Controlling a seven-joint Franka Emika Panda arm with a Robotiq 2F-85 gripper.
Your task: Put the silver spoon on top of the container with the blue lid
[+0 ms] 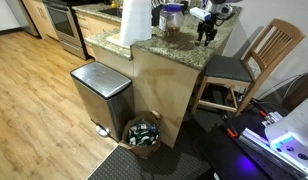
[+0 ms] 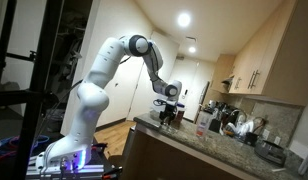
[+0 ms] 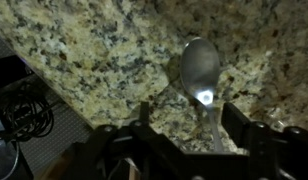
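The silver spoon (image 3: 199, 65) lies on the speckled granite counter (image 3: 84, 50), its bowl pointing away and its handle running back between my fingers. My gripper (image 3: 186, 120) is open, low over the counter, with one finger on each side of the handle and apart from it. In an exterior view the gripper (image 1: 206, 30) hangs over the counter's end, beside the container with the blue lid (image 1: 172, 20). In an exterior view the gripper (image 2: 169, 112) reaches down to the counter. The spoon is too small to make out in both exterior views.
A white paper towel roll (image 1: 136, 22) stands on the counter (image 1: 164, 50) next to the container. Below are a steel bin (image 1: 102, 95) and a paper bag (image 1: 144, 133). A wooden chair (image 1: 249, 60) stands by the counter's end. Appliances (image 2: 229, 118) crowd the counter's far part.
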